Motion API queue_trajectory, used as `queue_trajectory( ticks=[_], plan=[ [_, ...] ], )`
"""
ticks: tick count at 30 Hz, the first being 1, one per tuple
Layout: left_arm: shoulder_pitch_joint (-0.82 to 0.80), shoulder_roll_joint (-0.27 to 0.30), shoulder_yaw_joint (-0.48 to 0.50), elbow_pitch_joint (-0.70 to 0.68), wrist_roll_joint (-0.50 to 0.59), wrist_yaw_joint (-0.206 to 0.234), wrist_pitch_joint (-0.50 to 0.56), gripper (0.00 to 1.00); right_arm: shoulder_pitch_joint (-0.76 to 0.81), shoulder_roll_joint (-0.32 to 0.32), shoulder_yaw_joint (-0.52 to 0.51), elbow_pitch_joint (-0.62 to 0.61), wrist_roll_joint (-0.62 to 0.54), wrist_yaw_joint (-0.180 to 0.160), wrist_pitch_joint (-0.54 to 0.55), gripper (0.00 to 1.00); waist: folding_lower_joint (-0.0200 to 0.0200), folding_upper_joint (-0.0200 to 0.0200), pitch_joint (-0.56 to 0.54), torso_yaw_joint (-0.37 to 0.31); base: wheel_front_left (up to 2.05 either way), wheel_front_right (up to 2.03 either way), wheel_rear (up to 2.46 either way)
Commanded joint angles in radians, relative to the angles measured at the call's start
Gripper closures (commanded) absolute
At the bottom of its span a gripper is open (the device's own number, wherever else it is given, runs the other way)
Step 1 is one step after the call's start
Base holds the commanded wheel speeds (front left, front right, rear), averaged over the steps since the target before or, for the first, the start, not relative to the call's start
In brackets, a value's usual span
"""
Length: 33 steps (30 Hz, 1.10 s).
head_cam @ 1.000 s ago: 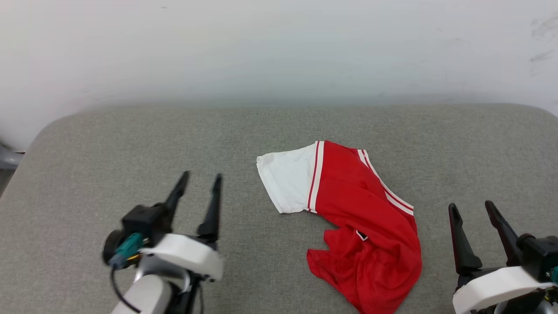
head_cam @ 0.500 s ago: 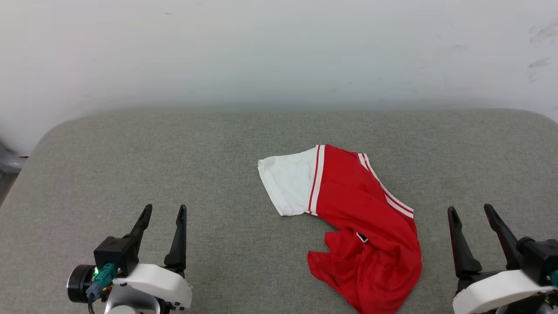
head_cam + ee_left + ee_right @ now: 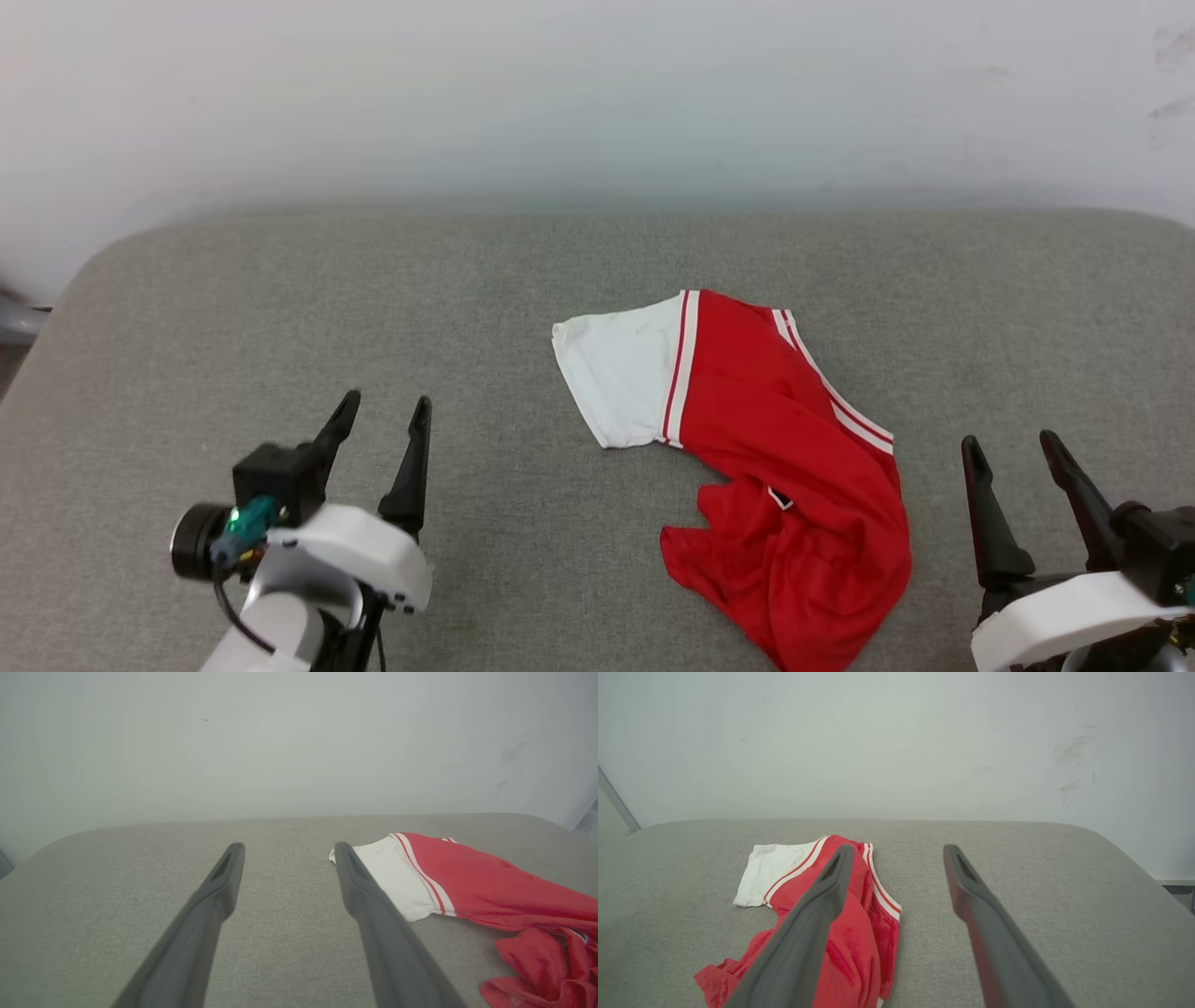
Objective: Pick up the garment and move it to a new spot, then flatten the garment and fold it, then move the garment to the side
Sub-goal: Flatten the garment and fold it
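Note:
The garment [image 3: 775, 467] lies crumpled on the grey cushioned surface, right of centre: red body, one white sleeve [image 3: 621, 378] spread toward the left, striped trim along its edges. Its lettering is hidden in the folds. The garment [image 3: 467, 882] also shows at the right of the left wrist view, and the garment [image 3: 854, 933] sits lower left in the right wrist view. My left gripper [image 3: 383, 420] hovers open at the lower left, well apart from the sleeve. My right gripper [image 3: 1013, 443] stands open at the lower right, just beside the garment's right edge. Both hold nothing.
The grey padded surface [image 3: 280, 308] has rounded corners and ends at a pale wall [image 3: 597, 93] behind. Its left edge drops off near a dark object [image 3: 14, 322] at the far left.
My left gripper drew back toward the lower left, then came up and slightly right again. The head view shifted a little. The garment and right gripper stayed put.

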Motion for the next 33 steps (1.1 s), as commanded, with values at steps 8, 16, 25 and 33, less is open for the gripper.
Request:
queue_trajectory(
  ticks=[8,16,25,33],
  plan=[
    [-0.262,-0.016,-0.051,0.085,-0.035,-0.101,0.169,0.00,-0.075,0.000,-0.007,-0.020,-0.011,-0.001,-0.007,0.00,0.0001,-0.0001,0.144,-0.054,0.00,0.00,0.00],
    [-0.484,-0.011,-0.112,0.250,-0.083,-0.194,0.371,0.00,-0.129,0.000,0.016,0.015,0.017,-0.001,-0.048,0.00,0.0001,-0.0001,0.252,-0.131,0.00,0.00,0.00],
    [-0.628,0.033,-0.229,0.423,-0.139,-0.218,0.626,0.00,-0.168,0.000,0.026,0.069,0.048,-0.001,-0.102,0.00,0.0001,-0.0001,0.329,-0.190,0.00,0.00,0.00],
    [-0.597,0.040,-0.420,0.461,-0.244,-0.224,0.814,0.66,-0.195,0.000,0.034,0.104,0.055,-0.001,-0.122,0.00,0.0001,-0.0001,0.342,-0.203,0.00,0.00,0.00]
  ],
)
